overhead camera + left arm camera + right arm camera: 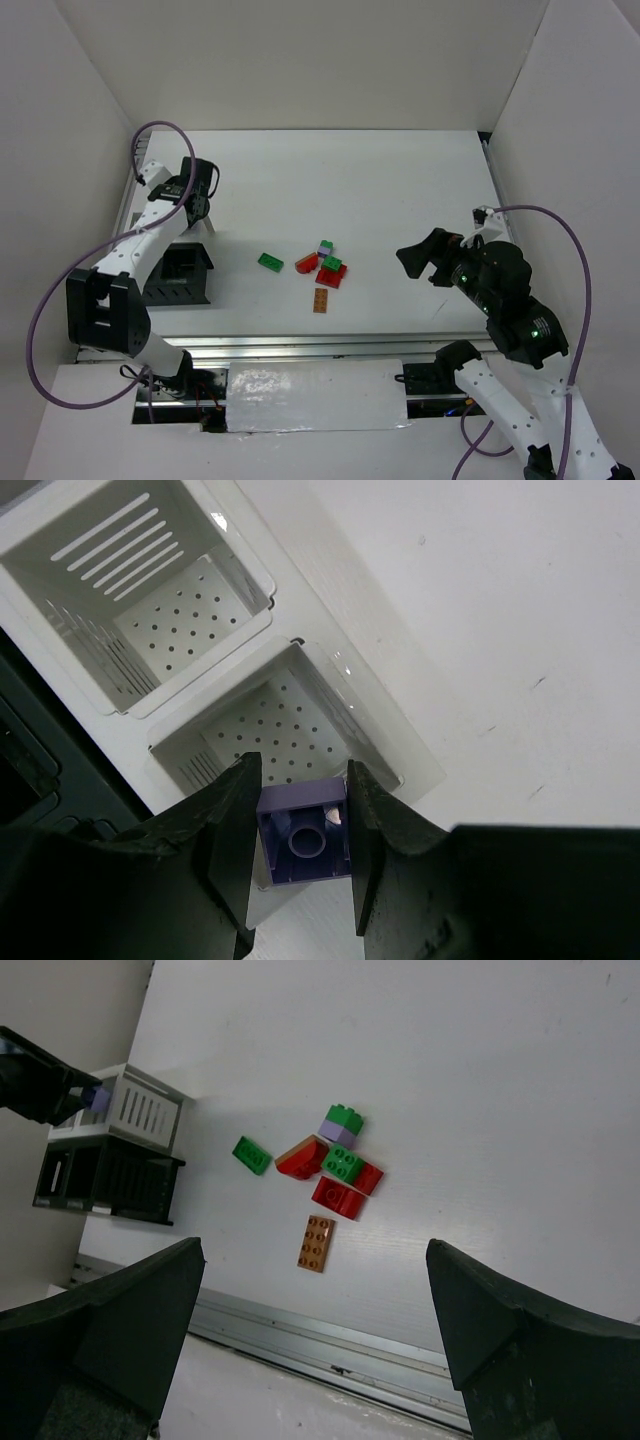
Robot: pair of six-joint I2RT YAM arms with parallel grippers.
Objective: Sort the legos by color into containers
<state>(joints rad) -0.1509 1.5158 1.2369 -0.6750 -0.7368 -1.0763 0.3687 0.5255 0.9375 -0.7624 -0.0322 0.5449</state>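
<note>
Currently my left claw [302, 780] clamps the lavender brick [303, 845], hollow underside facing my wrist, white bin [270, 725] at 12 o'clock.

We find the lavender brick [305, 842], lower centre, in smooth semi-gloss plastic; the white bins [100, 540], upper left, in matt perforated plastic; the left gripper fingers [225, 845] in matt black, grainy plastic; the tabletop [500, 630] matt white, faintly scuffed.

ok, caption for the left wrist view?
Left gripper holding a lavender lego over a white perforated container.
</note>
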